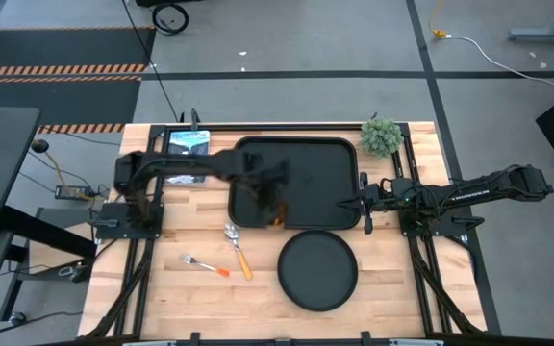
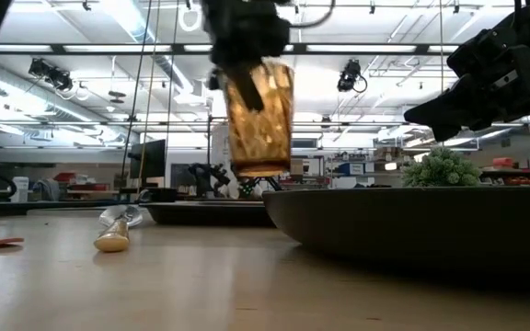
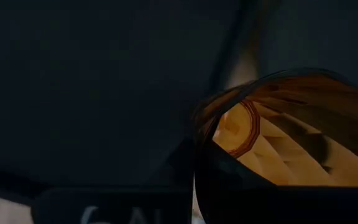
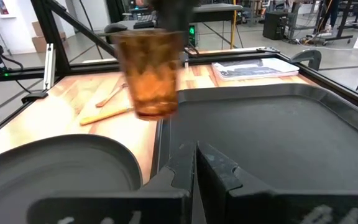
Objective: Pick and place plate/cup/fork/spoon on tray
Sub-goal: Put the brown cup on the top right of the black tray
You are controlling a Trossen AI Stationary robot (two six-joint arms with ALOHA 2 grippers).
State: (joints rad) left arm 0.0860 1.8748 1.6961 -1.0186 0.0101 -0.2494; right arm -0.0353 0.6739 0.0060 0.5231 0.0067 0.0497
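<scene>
My left gripper (image 1: 269, 197) is shut on the amber cup (image 2: 259, 115), which hangs in the air over the near left part of the black tray (image 1: 301, 168). The cup also shows in the right wrist view (image 4: 151, 74). My right gripper (image 4: 195, 165) is shut and empty, above the tray's right rim (image 1: 362, 192). The round black plate (image 1: 317, 269) lies flat on the table, nearer than the tray. The spoon (image 1: 238, 248) and the fork (image 1: 205, 264) lie flat on the table left of the plate. My left gripper holds the cup by its rim (image 2: 247, 69), coming from above with its fingers pointing down. One dark finger (image 2: 241, 92) lies along the upper wall; whether it is inside or outside I cannot tell. The cup hangs upright, mouth up, clear of tray and table.
A small green plant (image 1: 381, 135) stands at the tray's far right corner. A blue-white card (image 1: 187, 144) lies left of the tray at the far edge. Bare wood shows near the front edge, on both sides of the plate.
</scene>
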